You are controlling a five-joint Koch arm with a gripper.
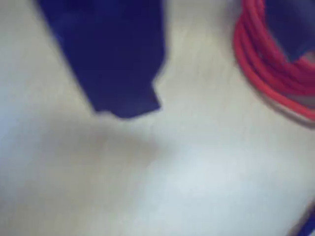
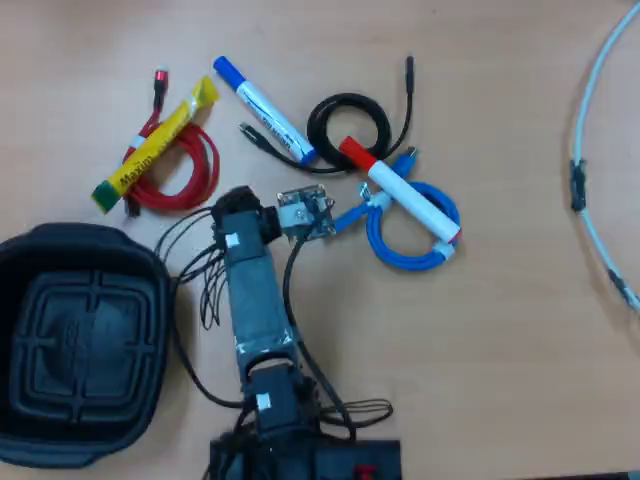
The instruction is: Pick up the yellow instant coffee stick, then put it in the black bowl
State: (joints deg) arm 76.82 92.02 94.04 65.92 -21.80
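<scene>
Gripper (image 1: 129, 105) shows in the wrist view as two blurred dark jaws with a gap between them, so it is partly open, and nothing is seen in it; overhead, the yellow instant coffee stick (image 2: 157, 146) lies slanted across a red cable coil (image 2: 180, 172), above the black bowl (image 2: 80, 345); the arm (image 2: 255, 290) reaches up beside the bowl
</scene>
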